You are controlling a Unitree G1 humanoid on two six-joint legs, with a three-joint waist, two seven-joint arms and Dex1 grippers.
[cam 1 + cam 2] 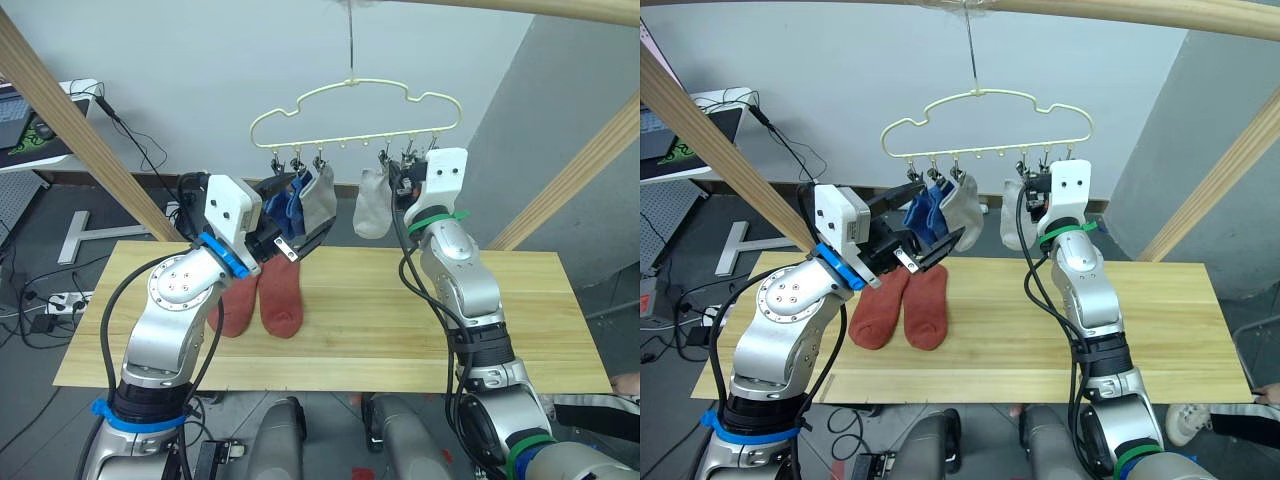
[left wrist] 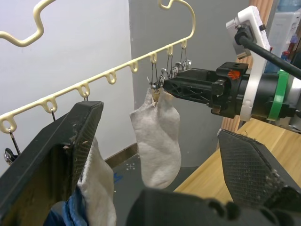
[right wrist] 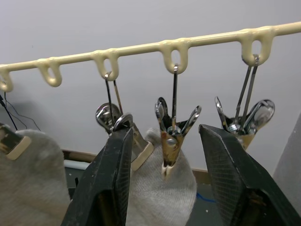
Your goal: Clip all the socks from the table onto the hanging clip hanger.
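Socks (image 1: pixel 282 298): 2 rust-red, flat, side-by-side

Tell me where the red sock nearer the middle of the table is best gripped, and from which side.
Probably at its open cuff end, from above. The red sock lies flat on the table, so the cuff edge nearest the hanger is easiest to pinch and lift.
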